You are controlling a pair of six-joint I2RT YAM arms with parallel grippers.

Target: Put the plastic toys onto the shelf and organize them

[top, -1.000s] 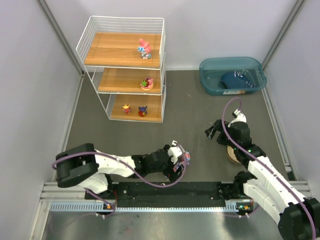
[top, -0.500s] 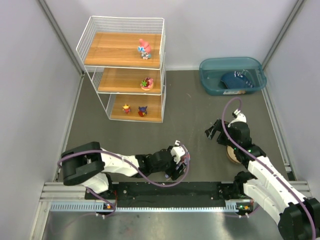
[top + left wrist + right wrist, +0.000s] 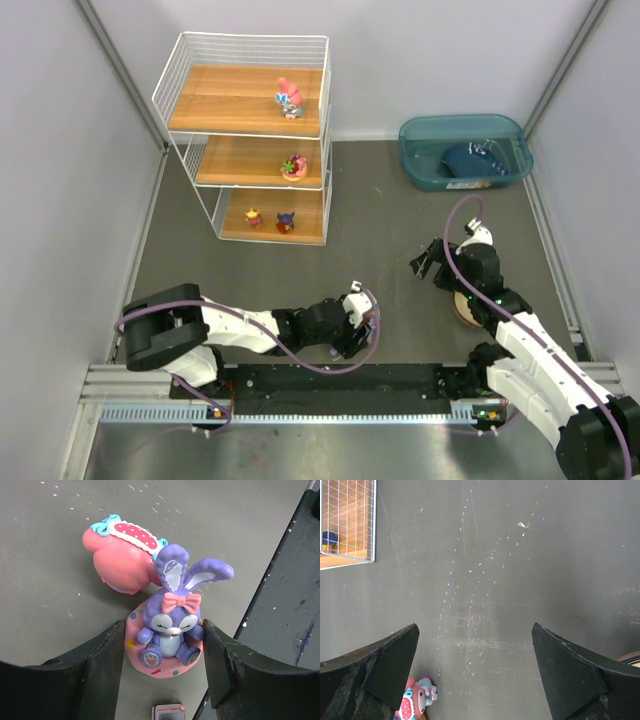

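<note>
Between left fingers (image 3: pixel 100 670): purple bunny (image 3: pixel 172 625), grip unclear | right fingers (image 3: pixel 570 665) wide | pink toy (image 3: pixel 415 702) cut off

A purple bunny figurine (image 3: pixel 172 622) on a round pink base sat at centre frame, fingers (image 3: pixel 102 665) of the left gripper (image 3: pixel 164 637) touching the base on both sides. Just beyond, upper left, a pink toy (image 3: pixel 120 562) lay on the grey table (image 3: pixel 45 595).

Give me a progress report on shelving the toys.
Done: the shelf holds four toys: one on top, one in the middle, two at the bottom. In hand: the left gripper has its jaws either side of the purple bunny on the table; a firm grip isn't clear. Left: that bunny and the pink toy beside it. The right gripper is open, empty.
</note>
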